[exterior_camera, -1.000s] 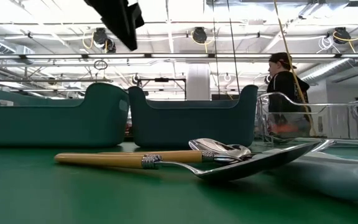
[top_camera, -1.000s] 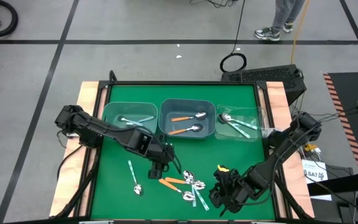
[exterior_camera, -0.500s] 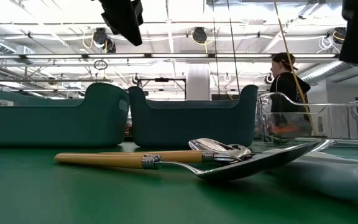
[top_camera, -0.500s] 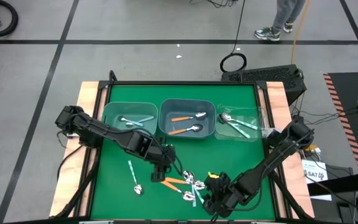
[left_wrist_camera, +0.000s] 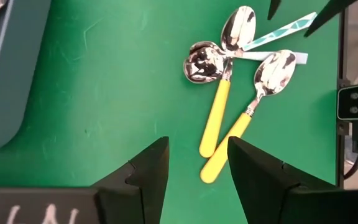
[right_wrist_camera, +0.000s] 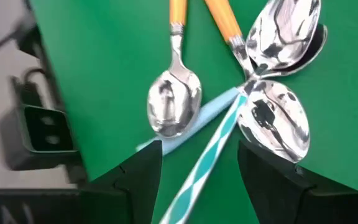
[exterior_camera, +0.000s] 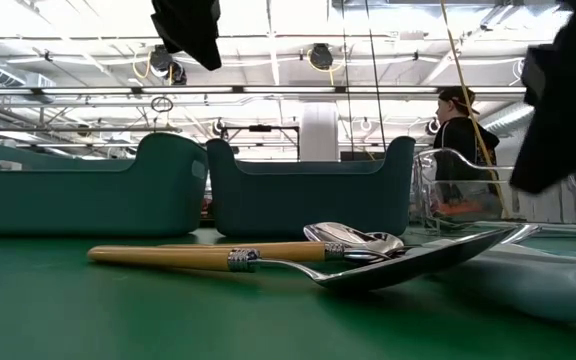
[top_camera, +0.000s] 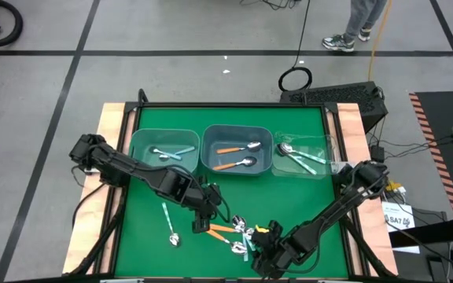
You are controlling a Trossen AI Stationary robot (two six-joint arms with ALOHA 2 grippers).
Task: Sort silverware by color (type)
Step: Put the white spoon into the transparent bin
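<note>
Although three bins (top_camera: 166,135) at twelve o'clock already hold about two sorted spoons each, a pile of spoons (top_camera: 238,232) waits at six o'clock, and one light-handled spoon (top_camera: 169,222) lies alone at seven. Left gripper (left_wrist_camera: 197,163) and right gripper (right_wrist_camera: 199,162) hover over the pile, fingers apart and empty. How many spoons overlap there, I cannot count.
</note>
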